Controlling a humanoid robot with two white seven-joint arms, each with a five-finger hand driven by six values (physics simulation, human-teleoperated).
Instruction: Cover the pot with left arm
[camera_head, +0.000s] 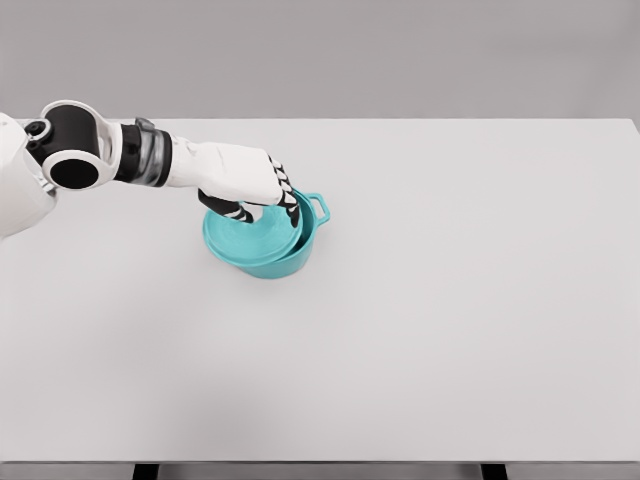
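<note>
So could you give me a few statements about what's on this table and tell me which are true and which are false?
1. The pot is teal. True.
2. The lid lies flat on the table beside the pot. False: it sits tilted on the pot, under the left hand.
3. The left hand's fingers point down onto the lid. True.
4. Both arms are working over the table. False: only the left arm is in view.
5. The pot has a handle on its right side. True.
</note>
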